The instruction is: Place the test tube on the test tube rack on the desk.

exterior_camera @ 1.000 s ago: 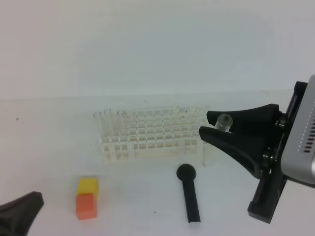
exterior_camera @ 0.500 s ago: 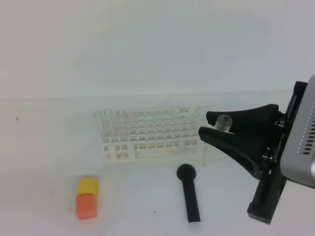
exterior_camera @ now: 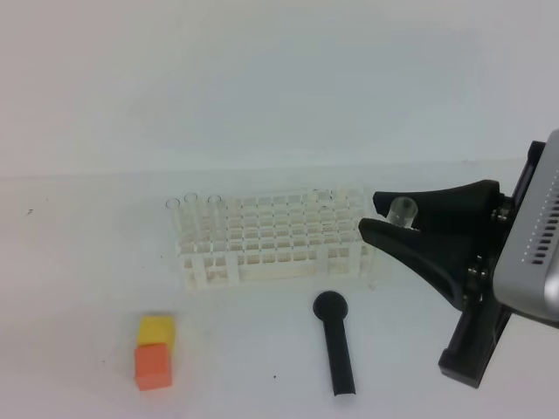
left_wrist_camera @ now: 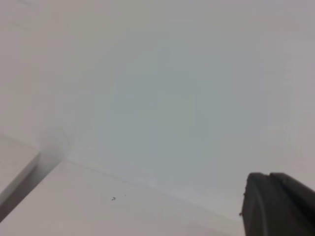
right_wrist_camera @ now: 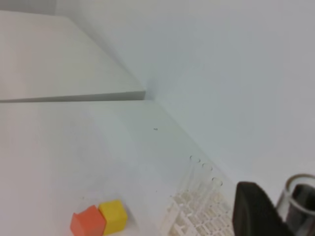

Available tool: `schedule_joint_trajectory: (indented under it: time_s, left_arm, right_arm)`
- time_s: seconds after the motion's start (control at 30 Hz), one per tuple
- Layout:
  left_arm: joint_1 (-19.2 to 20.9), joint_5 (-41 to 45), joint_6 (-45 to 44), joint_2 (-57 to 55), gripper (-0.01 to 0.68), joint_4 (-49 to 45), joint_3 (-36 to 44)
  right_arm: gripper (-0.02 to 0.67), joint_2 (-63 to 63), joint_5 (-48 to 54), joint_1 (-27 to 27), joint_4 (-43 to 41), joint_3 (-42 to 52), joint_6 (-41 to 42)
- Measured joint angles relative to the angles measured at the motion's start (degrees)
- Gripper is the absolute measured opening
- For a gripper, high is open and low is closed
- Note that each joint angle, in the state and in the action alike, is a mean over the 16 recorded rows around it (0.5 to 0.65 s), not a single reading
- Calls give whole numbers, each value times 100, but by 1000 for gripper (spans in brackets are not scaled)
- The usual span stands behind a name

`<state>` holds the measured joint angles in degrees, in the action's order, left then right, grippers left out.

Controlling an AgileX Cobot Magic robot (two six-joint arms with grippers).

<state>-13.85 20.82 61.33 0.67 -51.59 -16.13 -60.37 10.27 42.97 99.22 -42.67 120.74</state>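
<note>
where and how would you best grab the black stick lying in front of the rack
Grip the stick on its straight shaft, about midway, coming from above with the claw closing across its width. It lies flat on the desk, round head toward the rack; the shaft is slim and even, and the head is wider.

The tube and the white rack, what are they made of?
The test tube in the right gripper looks like clear glass or plastic: you see through it. The test tube rack looks like matte white plastic, a moulded grid.
</note>
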Motion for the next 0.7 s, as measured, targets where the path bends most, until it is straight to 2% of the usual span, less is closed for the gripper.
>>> schedule_joint_trajectory:
  time_s: [0.3, 0.7]
  left_arm:
    - [0, 204, -7, -1, -1, 809, 263]
    - [0, 627, -117, -6, -1, 2521, 1257]
  right_arm:
    - [122, 0, -44, 0, 0, 0, 0]
    - [122, 0, -56, 0, 0, 0, 0]
